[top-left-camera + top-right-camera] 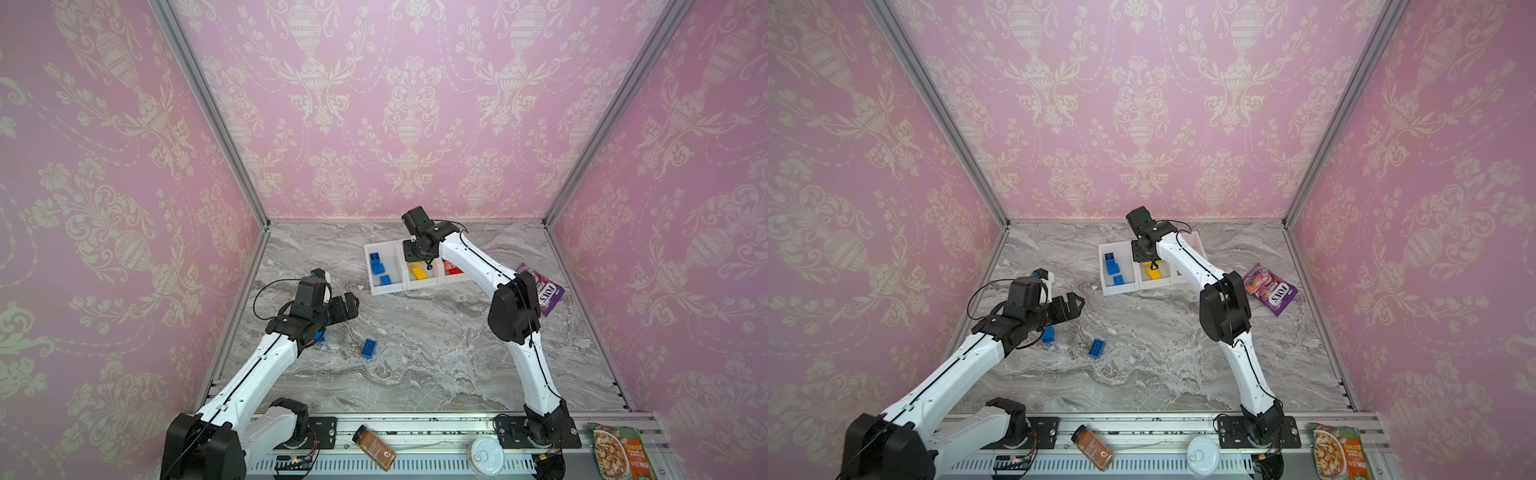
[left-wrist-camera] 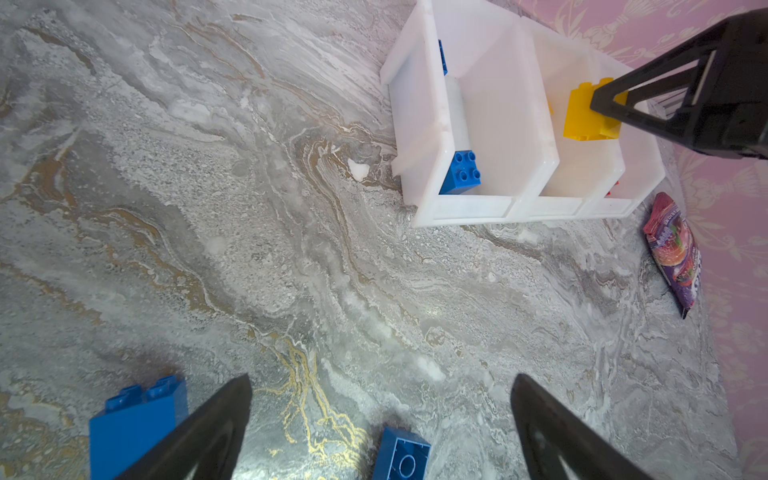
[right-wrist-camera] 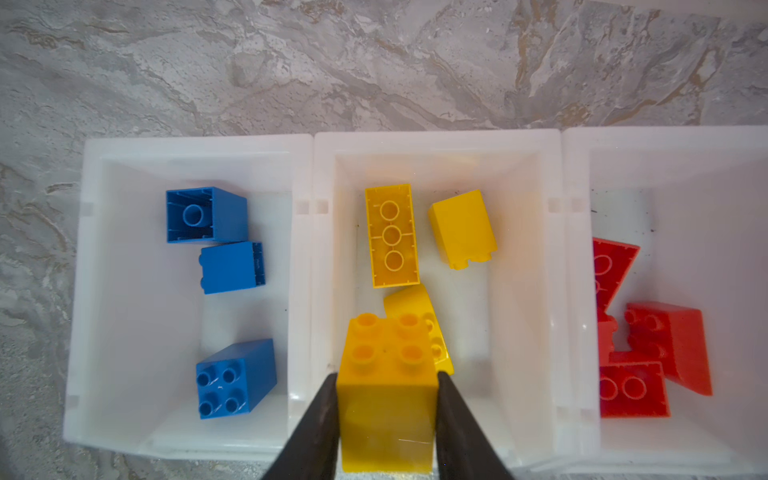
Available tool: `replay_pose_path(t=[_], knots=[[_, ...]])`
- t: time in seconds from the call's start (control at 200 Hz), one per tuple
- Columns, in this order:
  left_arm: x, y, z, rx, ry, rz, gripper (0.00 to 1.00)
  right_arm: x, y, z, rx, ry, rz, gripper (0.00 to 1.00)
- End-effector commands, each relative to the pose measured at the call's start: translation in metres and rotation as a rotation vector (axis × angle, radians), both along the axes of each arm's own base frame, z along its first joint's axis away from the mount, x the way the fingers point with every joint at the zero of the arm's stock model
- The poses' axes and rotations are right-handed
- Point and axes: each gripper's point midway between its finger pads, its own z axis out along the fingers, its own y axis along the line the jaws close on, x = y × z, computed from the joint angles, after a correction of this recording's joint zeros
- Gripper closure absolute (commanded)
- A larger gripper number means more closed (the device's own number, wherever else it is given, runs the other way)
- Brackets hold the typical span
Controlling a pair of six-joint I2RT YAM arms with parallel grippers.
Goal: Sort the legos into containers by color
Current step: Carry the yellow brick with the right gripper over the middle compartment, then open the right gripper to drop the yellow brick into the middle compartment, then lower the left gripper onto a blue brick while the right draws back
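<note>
While left fingers (image 2: 208,432) gape, right fingers (image 3: 320,428) pinch a yellow lego (image 3: 386,395); studs toward the back wall.

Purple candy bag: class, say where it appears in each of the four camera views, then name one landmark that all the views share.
Top views: in both, the purple candy bag lies on the table, right of the white bins.
Left wrist: it lies just past the end bin, near the pink wall.
Right wrist: not in it.
Shared landmark: the white bins, seen in all four views.
</note>
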Motion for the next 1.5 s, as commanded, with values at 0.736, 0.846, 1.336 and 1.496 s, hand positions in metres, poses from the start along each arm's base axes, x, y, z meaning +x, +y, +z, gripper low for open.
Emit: replay_pose_path(t=[0.736, 0.846, 1.336, 1.496], knots=[[-0.004, -0.007, -0.005, -0.038, 0.047, -0.023, 0.01, -0.001, -0.010, -0.007, 0.032, 0.022, -0.020, 0.49], [-0.006, -0.012, -0.005, -0.040, 0.061, -0.053, 0.02, -0.009, -0.009, 0.006, 0.055, 0.013, -0.006, 0.44], [-0.034, -0.057, -0.027, 0.042, 0.183, -0.283, 0.03, -0.115, -0.009, 0.039, 0.218, 0.066, 0.094, 0.13], [-0.052, -0.076, -0.041, 0.096, 0.244, -0.386, 0.03, -0.162, -0.018, 0.029, 0.251, 0.122, 0.113, 0.07]])
